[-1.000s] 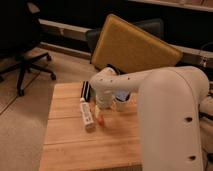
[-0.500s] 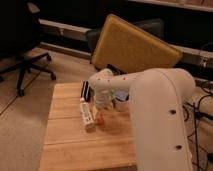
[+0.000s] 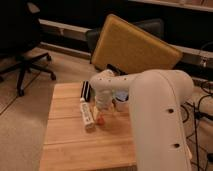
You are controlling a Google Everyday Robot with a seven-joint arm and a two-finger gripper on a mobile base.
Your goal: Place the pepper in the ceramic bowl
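Note:
The pepper [image 3: 100,120] is a small orange-red piece on the wooden table [image 3: 70,145], right beside the white rectangular bar [image 3: 87,114]. My gripper [image 3: 102,110] hangs from the white arm directly above the pepper, at or very close to it. The green ceramic bowl is not visible; the arm may hide it.
A white cup with a bluish top [image 3: 121,101] stands just right of the gripper. A black object [image 3: 86,90] sits at the table's back edge. A tan board [image 3: 132,47] leans behind the table. An office chair [image 3: 22,55] stands at the left.
The arm's large white body has barely moved and still covers the table's right side. The gripper end has come down slightly; the orange-red piece has not moved.

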